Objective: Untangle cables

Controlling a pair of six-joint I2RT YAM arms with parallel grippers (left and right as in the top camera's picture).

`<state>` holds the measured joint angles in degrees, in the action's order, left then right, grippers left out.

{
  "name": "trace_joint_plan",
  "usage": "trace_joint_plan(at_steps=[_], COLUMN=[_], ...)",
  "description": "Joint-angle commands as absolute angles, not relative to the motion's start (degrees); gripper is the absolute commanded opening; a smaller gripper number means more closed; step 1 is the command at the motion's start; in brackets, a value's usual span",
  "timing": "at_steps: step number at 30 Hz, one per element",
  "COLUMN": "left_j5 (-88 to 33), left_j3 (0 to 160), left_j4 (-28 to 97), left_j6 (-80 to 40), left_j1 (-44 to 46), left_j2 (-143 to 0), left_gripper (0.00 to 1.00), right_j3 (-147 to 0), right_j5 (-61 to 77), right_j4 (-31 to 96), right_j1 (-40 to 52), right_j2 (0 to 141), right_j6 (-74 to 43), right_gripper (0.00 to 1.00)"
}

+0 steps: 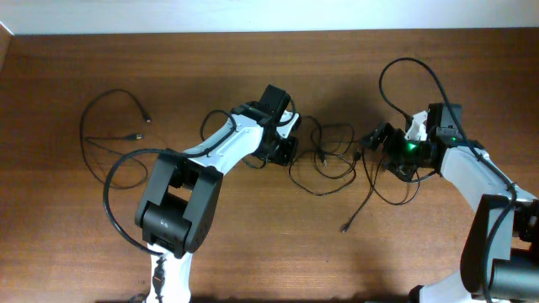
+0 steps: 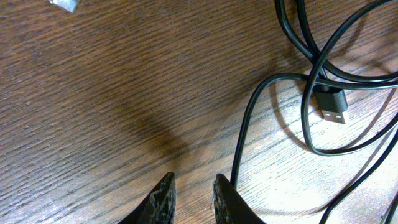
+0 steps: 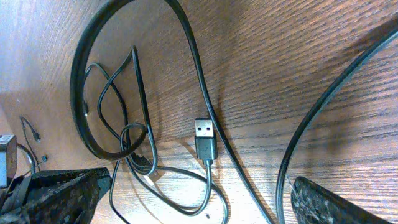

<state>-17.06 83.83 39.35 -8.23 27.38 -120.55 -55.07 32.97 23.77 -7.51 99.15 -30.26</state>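
Observation:
The cables (image 1: 328,160) lie as a loose tangle of thin black loops on the wooden table between my two grippers. My left gripper (image 1: 285,145) sits at the tangle's left edge. In the left wrist view its fingers (image 2: 194,196) are nearly shut with a narrow gap and nothing between them. One cord (image 2: 245,130) runs just to the right of them, and a USB plug (image 2: 329,107) lies among crossing loops. My right gripper (image 1: 376,139) is at the tangle's right edge, wide open (image 3: 193,202). Thin loops and a USB plug (image 3: 205,140) lie on the table between its fingers.
Another thin black cable (image 1: 101,109) lies apart at the far left, with a small plug (image 1: 147,119) at its end. A thick arm cable (image 1: 114,181) loops beside the left arm's base. Another thick one (image 1: 404,67) arcs above the right arm and also shows in the right wrist view (image 3: 81,74).

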Motion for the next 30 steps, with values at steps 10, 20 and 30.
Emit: trace_joint_plan(at_steps=[10, 20, 30], left_j5=[-16.71, -16.69, -16.49], left_j3=[84.38, 84.38, 84.38], left_j4=[39.20, 38.33, 38.30], left_j6=[-8.56, -8.58, -8.58], left_j1=[27.49, 27.59, 26.33], left_j2=[-121.10, -121.10, -121.10], left_gripper=[0.22, 0.22, 0.22], right_j3=[-54.54, -54.54, -54.65], right_j5=[35.83, 23.55, 33.74], right_j4=[10.33, 9.41, 22.92], right_j1=[1.08, 1.06, 0.69], right_j2=[105.03, 105.06, 80.12], right_j6=[-31.73, -32.45, -27.35], right_gripper=[1.00, 0.31, 0.04])
